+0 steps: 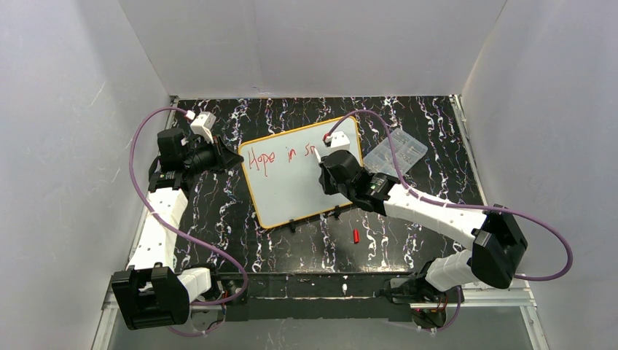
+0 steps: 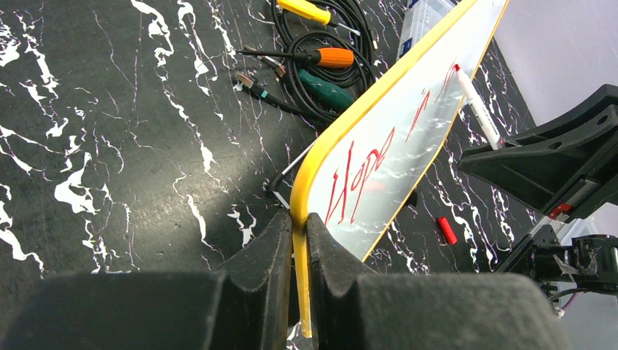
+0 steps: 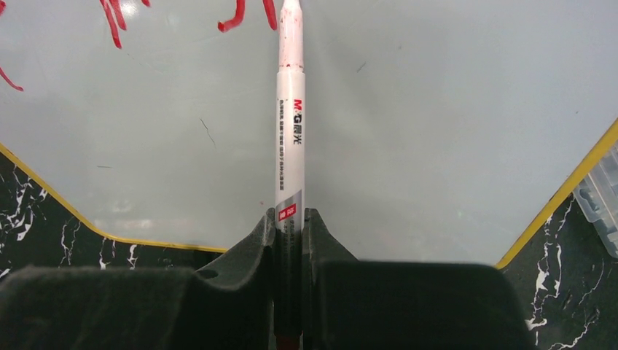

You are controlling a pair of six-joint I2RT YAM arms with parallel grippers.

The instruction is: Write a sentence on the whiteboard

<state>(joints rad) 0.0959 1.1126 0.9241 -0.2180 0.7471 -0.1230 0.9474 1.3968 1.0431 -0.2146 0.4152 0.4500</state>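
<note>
Whiteboard (image 1: 295,195) with thin red lettering (image 1: 264,161)

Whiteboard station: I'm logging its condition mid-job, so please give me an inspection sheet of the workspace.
Surface: black marbled table, white veins.
Job's things: whiteboard; red sentence reads "Hope in s"; marker tip at board.
Clutter: red cap, clear plastic box, screwdrivers, coiled black cable.
Hands: left hand shut on whiteboard rim; right hand shut on marker.
Cables: purple cable looping along each arm.
Surroundings: plain white walls on three sides.
</note>
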